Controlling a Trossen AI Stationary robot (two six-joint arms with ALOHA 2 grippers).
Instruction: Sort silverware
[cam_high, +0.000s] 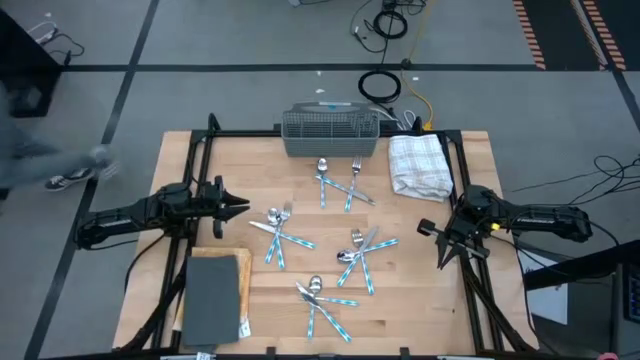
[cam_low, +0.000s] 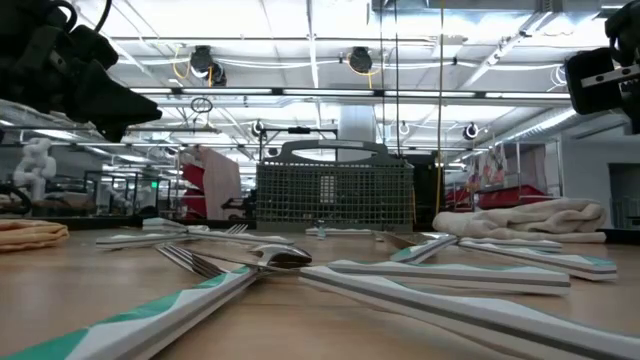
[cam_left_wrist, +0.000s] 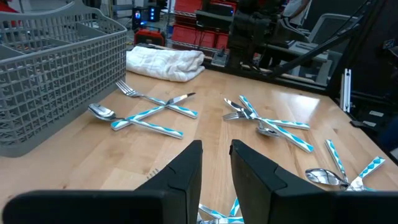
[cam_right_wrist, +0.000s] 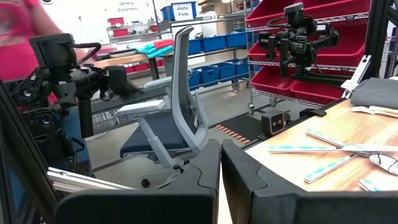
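Silverware (cam_high: 325, 245) scattered in four crossed piles mid-surface, nearest handles lying right at the low camera (cam_low: 420, 285). Wire basket (cam_high: 331, 130) at far edge, standing apart from the piles. White towel (cam_high: 419, 165) folded just right of basket. Dark slab (cam_high: 213, 297) on wooden board (cam_high: 241, 266) at near left. Left gripper (cam_high: 240, 205) hovering at left edge of surface (cam_high: 420, 300), jaws slightly apart, holding nothing. Right gripper (cam_high: 430, 231) hovering at right edge, jaws together, empty. Office chair (cam_right_wrist: 165, 121) beyond surface.
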